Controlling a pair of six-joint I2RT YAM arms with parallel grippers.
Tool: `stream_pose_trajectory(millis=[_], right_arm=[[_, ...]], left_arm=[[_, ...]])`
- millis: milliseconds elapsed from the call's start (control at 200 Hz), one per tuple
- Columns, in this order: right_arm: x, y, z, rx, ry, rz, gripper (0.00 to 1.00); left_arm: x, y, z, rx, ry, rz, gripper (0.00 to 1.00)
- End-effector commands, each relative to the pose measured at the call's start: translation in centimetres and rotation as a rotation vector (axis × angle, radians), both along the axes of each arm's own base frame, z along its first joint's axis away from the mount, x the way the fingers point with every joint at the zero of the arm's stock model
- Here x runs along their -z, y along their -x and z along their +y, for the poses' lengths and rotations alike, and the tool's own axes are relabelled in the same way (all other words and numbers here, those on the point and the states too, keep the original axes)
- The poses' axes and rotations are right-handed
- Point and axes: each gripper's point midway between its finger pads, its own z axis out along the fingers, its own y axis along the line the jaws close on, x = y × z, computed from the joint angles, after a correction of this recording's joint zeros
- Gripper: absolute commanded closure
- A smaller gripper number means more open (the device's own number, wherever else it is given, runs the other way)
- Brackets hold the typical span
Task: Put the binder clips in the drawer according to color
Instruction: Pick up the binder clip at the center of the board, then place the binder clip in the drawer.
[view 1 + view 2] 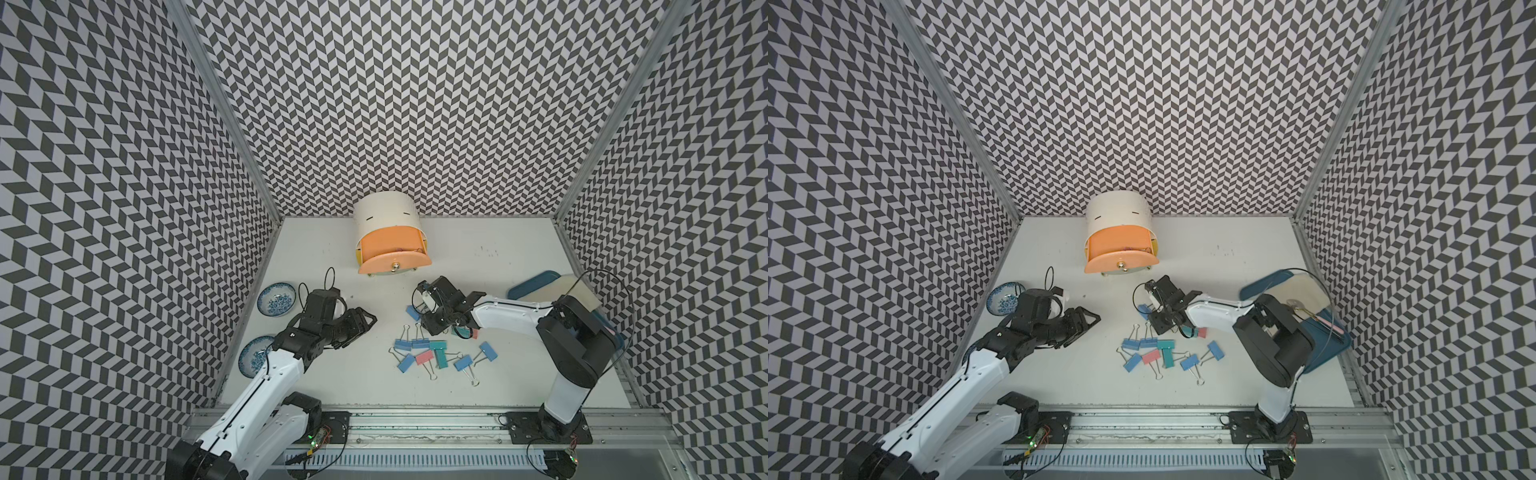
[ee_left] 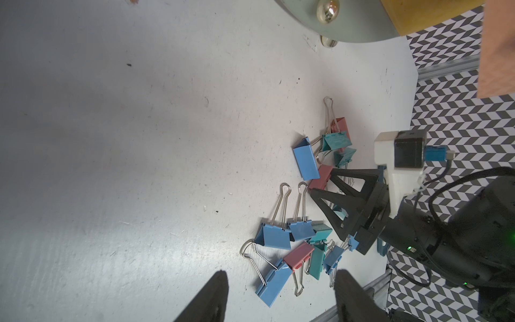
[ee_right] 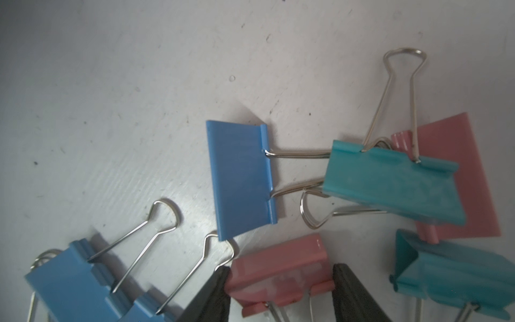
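**Right gripper on a pink clip, peach drawer open**

The right gripper [image 3: 280, 269] is down at the table [image 1: 498, 257], on the cabinet-side edge of the clips [image 1: 432, 353]. It is closing on a pink clip [image 3: 278, 281], with its fingers [image 3: 354, 295] at both ends of the body. That clip lies flat on the table. Just beside it are a blue clip [image 3: 241, 178] and a teal clip [image 3: 395, 184], the teal one lying over another pink one.

The left gripper [image 2: 281, 274] has its jaws apart with nothing between them. It hovers left of the pile, pointing at it.

The other clips, blue, teal and pink, sit loose in one cluster between the arms, in front of the cabinet [image 1: 388, 216]. The cabinet stands centred at the back wall. Its top drawer, the peach drawer [image 1: 390, 245], is pulled out.

Two bowls [image 1: 276, 298] sit at the left edge. A blue tray [image 1: 532, 282] is back right, behind the right arm.
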Motion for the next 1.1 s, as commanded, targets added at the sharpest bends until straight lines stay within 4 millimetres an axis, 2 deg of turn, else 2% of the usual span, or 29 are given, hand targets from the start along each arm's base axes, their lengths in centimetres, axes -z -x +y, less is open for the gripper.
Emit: stream_pose_trajectory(millis=[0, 285, 426, 561, 756, 981, 1097], right_arm=[[-2.7, -0.1, 0.7, 0.009, -0.069, -0.047, 0.46], [-6.7, 0.2, 0.0, 0.031, -0.106, -0.097, 0.51], [-9.4, 0.1, -0.4, 0.048, -0.136, -0.14, 0.52], [-13.1, -0.2, -0.7, 0.073, -0.18, -0.198, 0.54], [-18.9, -1.3, -1.0, 0.113, -0.237, -0.298, 0.54], [-26.4, -2.8, -0.4, 0.122, -0.344, -0.417, 0.54], [-29.2, -3.7, 0.5, 0.113, -0.384, -0.447, 0.54]], left_arm=[[-1.8, -0.9, 0.0, 0.0, -0.008, -0.052, 0.35], [-3.4, -1.4, 0.2, -0.007, -0.009, -0.081, 0.36], [-5.2, -1.5, 1.0, -0.027, -0.007, -0.109, 0.36], [-7.6, -2.1, 1.5, -0.046, 0.005, -0.155, 0.36], [-12.3, -3.9, 1.8, -0.049, 0.011, -0.241, 0.36], [-17.1, -6.0, 1.5, -0.039, 0.036, -0.326, 0.35], [-18.8, -6.8, 0.9, -0.022, 0.072, -0.36, 0.35]])
